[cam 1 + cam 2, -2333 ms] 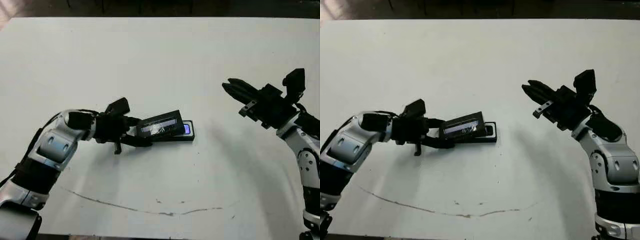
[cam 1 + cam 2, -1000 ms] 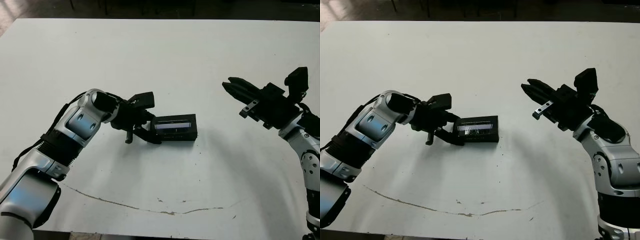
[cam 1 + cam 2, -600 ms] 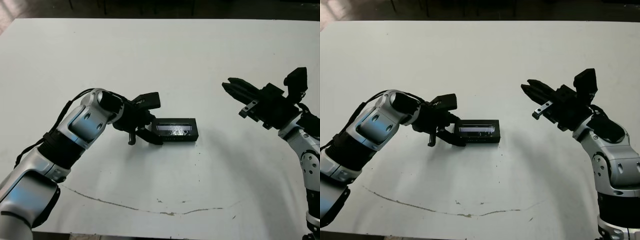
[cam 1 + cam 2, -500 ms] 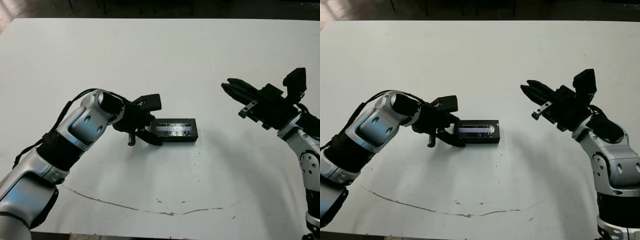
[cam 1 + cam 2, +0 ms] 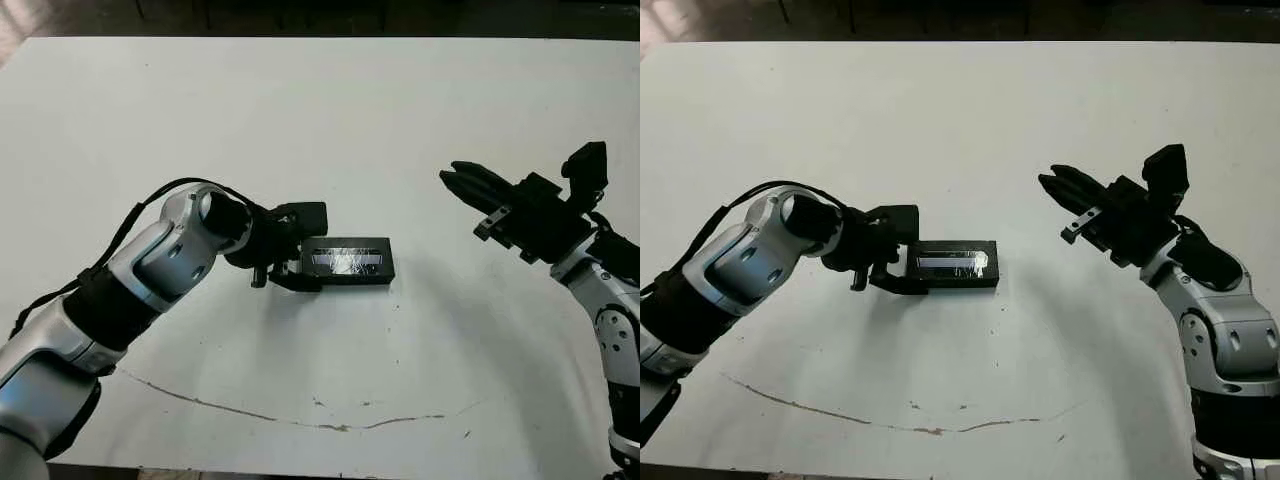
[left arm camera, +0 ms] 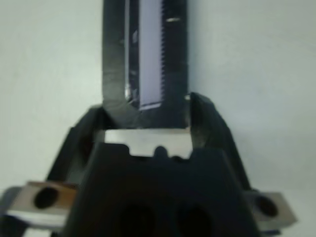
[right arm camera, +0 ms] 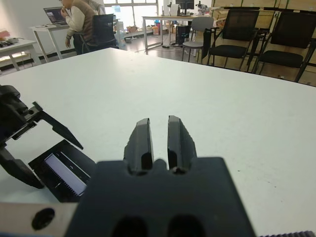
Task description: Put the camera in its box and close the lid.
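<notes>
Two arms are showing over the white table (image 5: 330, 120), and only the left one is working. The lid (image 5: 347, 261), its pale strip facing up, is lying flat over the box at the middle of the table, so the box and the camera beneath are hidden and neither can be confirmed directly. Judging by how squarely the lid is sitting, the closing step looks nearly done.

The left gripper (image 5: 293, 260) is reaching in from the lid's left short end, its fingers spread to either side of that end. In the left wrist view the lid (image 6: 144, 59) is running straight away between the two black fingers (image 6: 210, 123), which are flanking its near corners; whether they are actually pressing on it cannot be told. That straddling hold is probably there to keep the lid aligned as it seats. The left forearm is lying low and angled inward, elbow out to the left, wrist tilted steeply down toward the table.

The right gripper (image 5: 1060, 185) is hanging well apart on the right, raised off the table, fingers drawn together and holding nothing, pointing past the lid toward the far side of the table as if waiting.
</notes>
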Tool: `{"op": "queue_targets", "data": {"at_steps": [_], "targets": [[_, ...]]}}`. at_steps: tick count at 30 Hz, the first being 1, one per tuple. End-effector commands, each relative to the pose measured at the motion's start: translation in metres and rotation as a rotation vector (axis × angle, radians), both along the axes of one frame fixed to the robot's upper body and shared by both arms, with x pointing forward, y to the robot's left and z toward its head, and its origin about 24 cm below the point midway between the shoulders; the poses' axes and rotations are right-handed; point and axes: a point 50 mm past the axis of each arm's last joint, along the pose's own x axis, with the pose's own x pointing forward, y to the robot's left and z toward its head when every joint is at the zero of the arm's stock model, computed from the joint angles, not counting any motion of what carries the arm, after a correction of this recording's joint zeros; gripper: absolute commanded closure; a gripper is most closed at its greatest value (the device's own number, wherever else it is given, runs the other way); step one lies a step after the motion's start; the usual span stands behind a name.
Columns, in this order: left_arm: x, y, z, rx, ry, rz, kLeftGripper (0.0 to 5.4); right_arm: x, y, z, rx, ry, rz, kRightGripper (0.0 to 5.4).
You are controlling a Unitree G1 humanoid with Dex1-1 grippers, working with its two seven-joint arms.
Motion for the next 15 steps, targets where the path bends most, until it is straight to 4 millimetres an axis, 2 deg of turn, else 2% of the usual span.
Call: {"op": "queue_targets", "data": {"at_steps": [1,5,9,12,15], "targets": [[-0.009,0.027,-0.041,0.098,0.138,0.056,1.70,-0.002,-0.001,-0.006,-0.003,0.024,-0.010,5.40],[-0.008,0.050,-0.047,0.084,0.181,0.131,0.85,-0.003,0.000,-0.005,0.005,0.025,-0.004,5.40],[-0.013,0.073,-0.048,0.066,0.105,0.067,0.04,-0.003,-0.001,-0.005,0.001,0.029,-0.008,5.40],[-0.016,0.094,-0.046,0.061,0.088,0.128,0.01,-0.003,-0.001,-0.006,-0.003,0.028,-0.010,5.40],[-0.015,0.113,-0.033,0.036,0.057,0.202,0.01,-0.003,0.001,-0.008,0.004,0.040,-0.013,5.40]]}}
